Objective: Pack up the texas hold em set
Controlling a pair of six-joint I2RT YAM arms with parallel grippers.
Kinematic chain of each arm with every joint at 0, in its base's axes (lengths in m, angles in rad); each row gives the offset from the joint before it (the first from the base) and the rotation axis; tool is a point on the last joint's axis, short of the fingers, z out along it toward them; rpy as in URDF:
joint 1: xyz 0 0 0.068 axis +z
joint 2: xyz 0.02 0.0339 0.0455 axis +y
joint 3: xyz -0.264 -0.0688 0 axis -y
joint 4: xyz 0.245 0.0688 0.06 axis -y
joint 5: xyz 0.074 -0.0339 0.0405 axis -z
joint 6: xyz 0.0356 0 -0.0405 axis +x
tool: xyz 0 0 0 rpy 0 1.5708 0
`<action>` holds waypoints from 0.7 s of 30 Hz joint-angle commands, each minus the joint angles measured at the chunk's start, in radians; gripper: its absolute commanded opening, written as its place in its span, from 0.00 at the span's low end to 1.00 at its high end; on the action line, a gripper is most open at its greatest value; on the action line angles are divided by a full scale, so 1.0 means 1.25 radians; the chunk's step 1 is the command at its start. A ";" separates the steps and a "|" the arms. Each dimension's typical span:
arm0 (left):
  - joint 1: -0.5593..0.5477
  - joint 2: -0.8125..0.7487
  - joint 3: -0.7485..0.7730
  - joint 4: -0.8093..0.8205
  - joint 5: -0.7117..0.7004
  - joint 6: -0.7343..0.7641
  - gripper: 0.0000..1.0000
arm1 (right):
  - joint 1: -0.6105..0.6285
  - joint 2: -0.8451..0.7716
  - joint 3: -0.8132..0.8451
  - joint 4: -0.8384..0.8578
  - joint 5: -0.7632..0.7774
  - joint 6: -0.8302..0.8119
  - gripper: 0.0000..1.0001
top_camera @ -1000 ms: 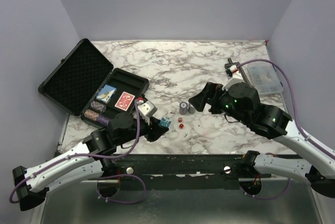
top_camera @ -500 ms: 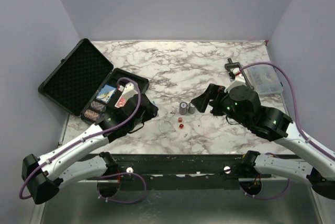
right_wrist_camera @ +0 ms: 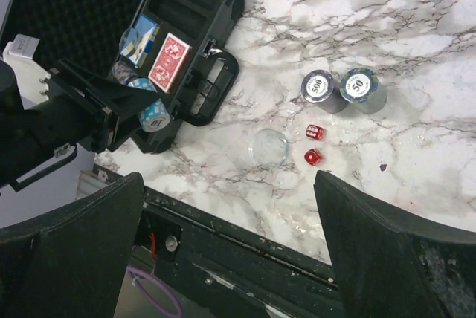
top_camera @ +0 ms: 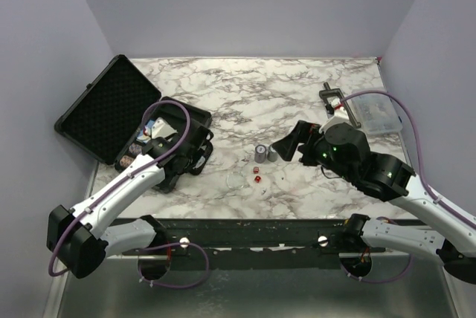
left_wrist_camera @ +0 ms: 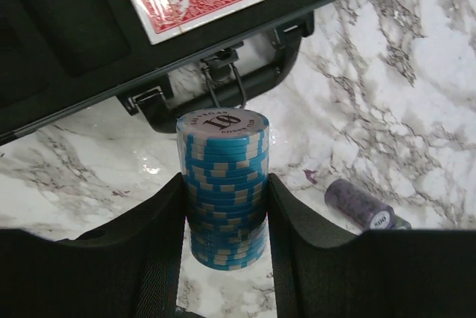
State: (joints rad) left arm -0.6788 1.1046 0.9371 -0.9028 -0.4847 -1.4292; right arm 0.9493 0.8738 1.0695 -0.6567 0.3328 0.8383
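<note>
- Plain lilac walls (top_camera: 253,6) are closing in on three sides.
- White grey-veined marble tabletop (top_camera: 297,95) is filling the middle, catching soft even light.
- Dark metal rail (top_camera: 260,238) is running along its near edge.

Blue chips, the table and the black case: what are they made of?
The blue chips look like smooth hard plastic, or maybe a clay mix: they have even striped edges and a printed "10" label on top. The table looks like shiny white marble with grey veins, though it could be a printed sheet. The black case seems to be hard plastic, with bumpy foam inside its lid.
</note>
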 commanded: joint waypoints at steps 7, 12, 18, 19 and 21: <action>0.156 0.014 0.010 -0.064 0.020 0.016 0.00 | 0.005 -0.007 -0.026 -0.016 0.029 0.006 1.00; 0.230 0.042 0.009 -0.063 0.052 0.054 0.00 | 0.005 -0.012 -0.033 -0.017 0.031 0.011 1.00; 0.283 0.088 0.027 -0.062 0.088 0.090 0.00 | 0.005 -0.017 -0.048 -0.014 0.021 0.023 1.00; 0.290 0.090 0.023 -0.062 0.091 0.087 0.00 | 0.005 -0.020 -0.053 -0.014 0.020 0.024 1.00; 0.306 0.094 0.019 -0.062 0.103 0.085 0.00 | 0.006 -0.024 -0.059 -0.016 0.018 0.028 1.00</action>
State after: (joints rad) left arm -0.3317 1.2251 0.9386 -0.9787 -0.4038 -1.3407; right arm 0.9493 0.8646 1.0176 -0.6567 0.3336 0.8494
